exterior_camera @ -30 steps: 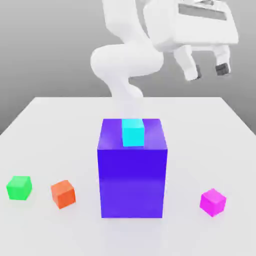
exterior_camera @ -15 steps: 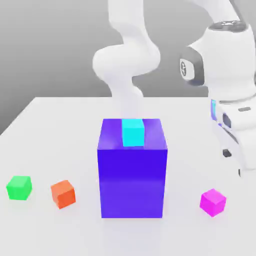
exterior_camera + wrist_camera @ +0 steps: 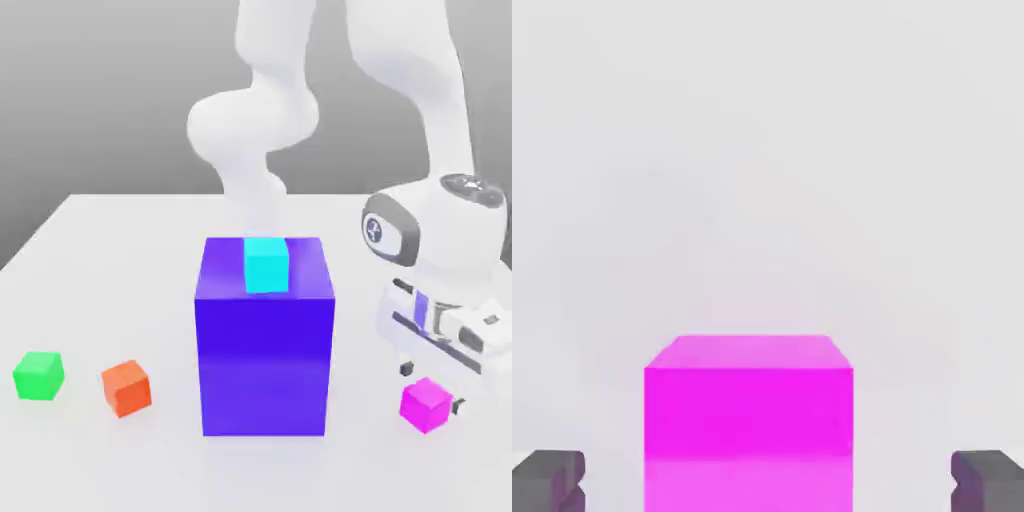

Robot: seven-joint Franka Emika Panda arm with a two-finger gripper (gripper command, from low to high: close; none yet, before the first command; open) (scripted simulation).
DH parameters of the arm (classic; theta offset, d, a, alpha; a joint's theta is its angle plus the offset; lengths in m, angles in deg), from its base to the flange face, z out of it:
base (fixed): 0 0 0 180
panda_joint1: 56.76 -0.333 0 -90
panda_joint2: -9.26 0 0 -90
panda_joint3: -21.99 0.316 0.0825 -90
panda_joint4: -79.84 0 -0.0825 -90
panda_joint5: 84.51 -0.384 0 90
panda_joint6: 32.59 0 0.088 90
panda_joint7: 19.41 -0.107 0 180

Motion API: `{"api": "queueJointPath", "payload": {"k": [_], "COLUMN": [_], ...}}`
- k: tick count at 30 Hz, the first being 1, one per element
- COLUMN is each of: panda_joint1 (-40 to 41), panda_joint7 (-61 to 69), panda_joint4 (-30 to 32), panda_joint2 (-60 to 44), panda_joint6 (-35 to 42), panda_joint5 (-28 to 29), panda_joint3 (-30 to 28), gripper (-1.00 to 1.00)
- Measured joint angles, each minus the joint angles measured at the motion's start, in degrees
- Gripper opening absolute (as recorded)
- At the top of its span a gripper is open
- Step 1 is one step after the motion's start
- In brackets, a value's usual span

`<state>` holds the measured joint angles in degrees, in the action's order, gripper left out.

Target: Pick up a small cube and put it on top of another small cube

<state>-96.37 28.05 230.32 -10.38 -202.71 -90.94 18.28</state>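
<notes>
The gripper point(image 3: 768, 480), spread wide and empty, straddles the pink cube point(image 3: 426, 403) on the table point(image 3: 90, 260) near the exterior view's right front, so it should sink squarely, keep the cube centred between both fingertips point(image 3: 550, 478), then close gently.

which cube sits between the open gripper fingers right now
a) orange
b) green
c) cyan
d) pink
d: the hand view shows the pink cube on the table, framed between the two spread fingertips, and in the exterior view the gripper is down at that same cube, not closed on it.
</notes>
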Motion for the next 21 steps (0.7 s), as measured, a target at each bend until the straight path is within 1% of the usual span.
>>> {"api": "queueJointPath", "payload": {"k": [1, 8, 16, 18, 21], "panda_joint1": [0.37, 0.31, -2.01, -1.92, 0.64], "panda_joint7": [0.22, 0.22, -2.54, -3.81, -9.56], "panda_joint4": [-0.15, -0.13, 2.03, -0.46, -3.96], "panda_joint2": [-0.89, -0.75, 10.54, 11.59, 12.35], "panda_joint6": [-0.7, -0.48, 8.52, 9.13, 9.91], "panda_joint5": [-0.31, -0.28, 3.36, 2.31, 0.21], "panda_joint3": [0.44, 0.36, -2.67, -2.74, -6.58], "gripper": [-1.0, -1.0, -1.0, -1.0, -1.0]}}
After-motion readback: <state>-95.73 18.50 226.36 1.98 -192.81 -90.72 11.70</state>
